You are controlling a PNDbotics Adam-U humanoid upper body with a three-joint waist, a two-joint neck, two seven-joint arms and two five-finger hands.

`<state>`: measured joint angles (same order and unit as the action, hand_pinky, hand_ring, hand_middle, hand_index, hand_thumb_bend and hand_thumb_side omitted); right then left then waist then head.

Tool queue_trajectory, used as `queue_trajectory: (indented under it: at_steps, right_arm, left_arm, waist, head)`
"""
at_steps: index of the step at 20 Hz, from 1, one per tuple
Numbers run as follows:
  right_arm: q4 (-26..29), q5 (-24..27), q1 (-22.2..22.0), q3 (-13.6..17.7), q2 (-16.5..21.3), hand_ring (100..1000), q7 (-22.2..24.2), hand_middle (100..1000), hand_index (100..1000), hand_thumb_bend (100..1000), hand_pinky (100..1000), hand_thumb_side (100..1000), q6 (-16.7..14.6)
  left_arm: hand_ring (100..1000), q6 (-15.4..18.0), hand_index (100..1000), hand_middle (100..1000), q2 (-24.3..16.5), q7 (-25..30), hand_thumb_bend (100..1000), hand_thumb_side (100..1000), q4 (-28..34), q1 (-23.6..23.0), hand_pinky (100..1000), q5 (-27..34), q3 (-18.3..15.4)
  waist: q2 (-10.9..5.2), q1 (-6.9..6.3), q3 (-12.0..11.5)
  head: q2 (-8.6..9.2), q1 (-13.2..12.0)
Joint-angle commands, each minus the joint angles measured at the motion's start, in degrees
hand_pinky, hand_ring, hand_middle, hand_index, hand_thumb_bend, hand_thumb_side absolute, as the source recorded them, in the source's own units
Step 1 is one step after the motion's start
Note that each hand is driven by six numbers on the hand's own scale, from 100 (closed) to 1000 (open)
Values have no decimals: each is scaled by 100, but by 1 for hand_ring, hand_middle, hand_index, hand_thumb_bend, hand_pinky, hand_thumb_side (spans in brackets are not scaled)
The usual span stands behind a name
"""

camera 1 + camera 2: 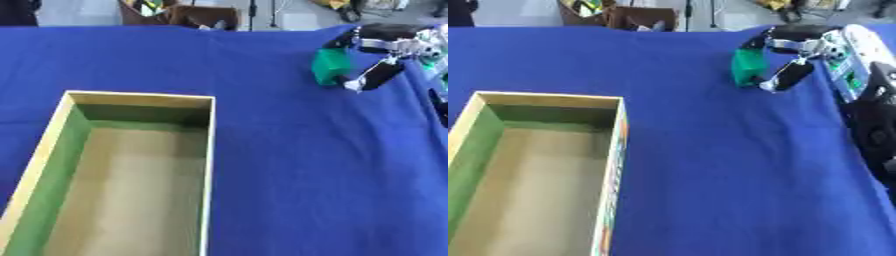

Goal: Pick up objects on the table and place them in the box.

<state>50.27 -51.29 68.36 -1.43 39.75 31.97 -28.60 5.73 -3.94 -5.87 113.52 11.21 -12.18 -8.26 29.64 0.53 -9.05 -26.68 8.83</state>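
Nearest, at the lower left of the frame, an open cardboard box (208,165) sits on the blue tabletop (306,165), with pale walls, a green inner left side and a bare brown floor. Its printed outer right wall shows only in the right eye view. Along the right edge of that same view, the robot's black forearm (875,125) runs upward to a white and silver wrist; the left eye view catches only a sliver of it. Farther back, in the upper right of the frame, the right robot hand (798,42) has its fingers curled around a green block (748,66), one black finger over the top and another below its right side. The block lies well apart from the box. Beyond the tabletop's far edge stand brown cartons (188,15).
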Motion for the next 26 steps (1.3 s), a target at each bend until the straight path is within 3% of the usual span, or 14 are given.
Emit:
queue_trajectory:
  at_steps: [1,4,7,16,21,26]
  right_arm:
    - [164,44,57,20,172,783,-339,335,463,100,804,212,104]
    - [213,56,47,7,182,736,-700,263,337,100,776,214,231]
    - [257,43,32,-35,185,685,-1007,214,271,100,751,211,337]
    - [386,246,53,-191,154,619,-1347,176,202,100,715,201,570]
    - [947,599,256,-631,-206,603,-1683,169,202,100,705,201,456]
    - [1620,982,214,-1017,-696,595,-1752,171,201,100,685,202,696]
  left_arm:
    - [357,-3,486,487,-26,8,100,915,107,40,100,-29,30]
    - [357,-12,486,487,-31,2,100,915,107,42,100,-25,26]
    - [358,-21,486,487,-37,3,100,914,107,45,100,-17,25]
    - [358,-51,487,486,-65,-11,100,914,107,35,100,23,12]
    - [358,-105,488,486,-119,-21,100,913,107,7,100,113,18]
    - [358,-132,488,484,-170,-25,100,910,107,-19,100,217,30]
  waist:
    - [-127,9,0]
    - [-153,21,13]
    - [-180,30,21]
    - [-322,42,42]
    - [-651,58,133]
    - [-903,46,159]
  head:
    - [23,27]
    - [8,8]
    - [-6,-3]
    - [-77,-58]
    - [-323,-150]
    - [-533,-163]
